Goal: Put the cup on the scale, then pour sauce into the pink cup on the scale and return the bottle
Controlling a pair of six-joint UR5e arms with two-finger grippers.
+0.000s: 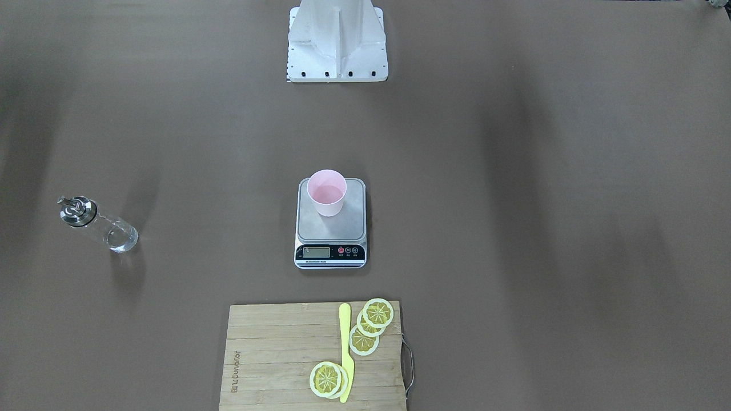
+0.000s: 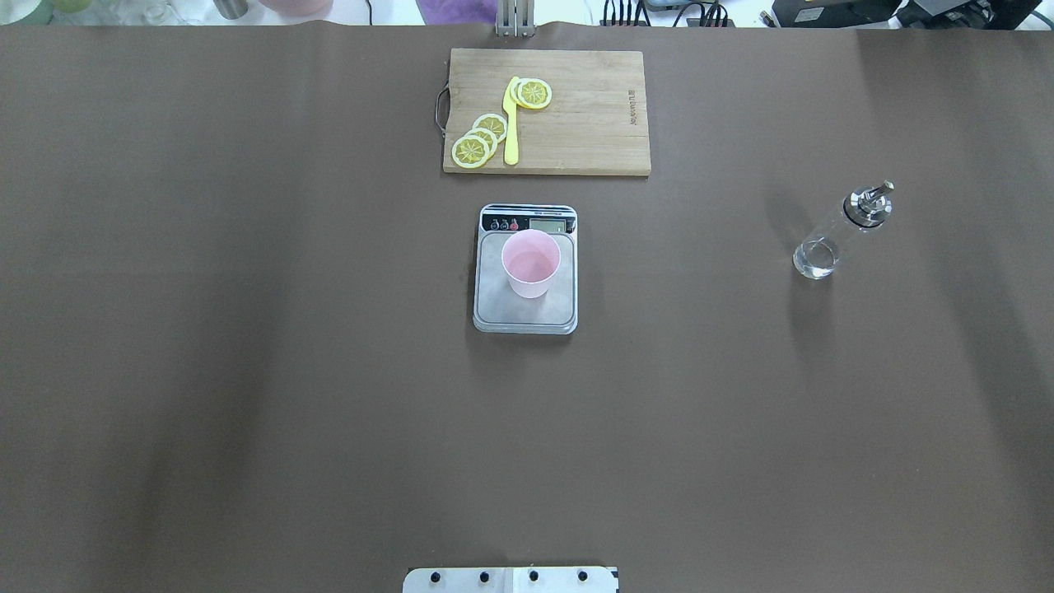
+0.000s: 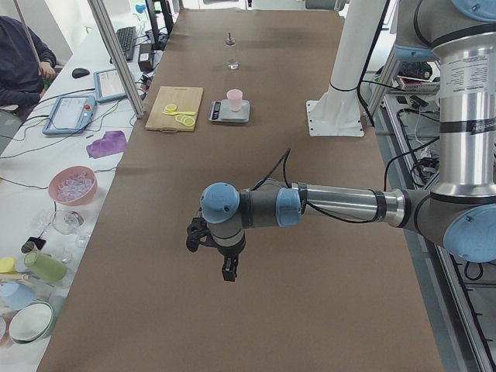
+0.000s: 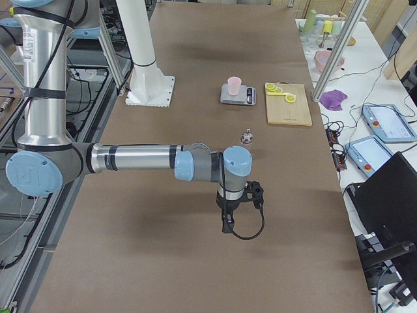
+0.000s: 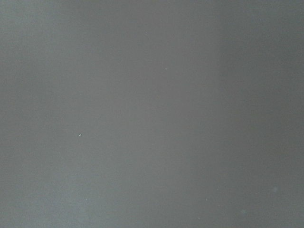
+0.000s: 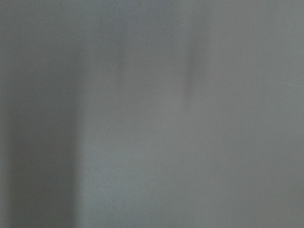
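While the cup [image 2: 531,263] stands upright on the scale [image 2: 524,319], the bottle [image 2: 836,235] waits well apart on the robot's right side.
We judge the bottle to be smooth glass, hard, breakable and slippery, and light, because only a little clear liquid shows at its bottom. It is slim, so we would take it around the middle of the glass body, below the metal spout cap, firmly but without squeezing hard. The left gripper [image 3: 229,273] and the right gripper [image 4: 227,225] hang over bare table [image 2: 247,371] near its two ends, far from both things. They show only in the side views, so we cannot tell whether they are released or clenched.
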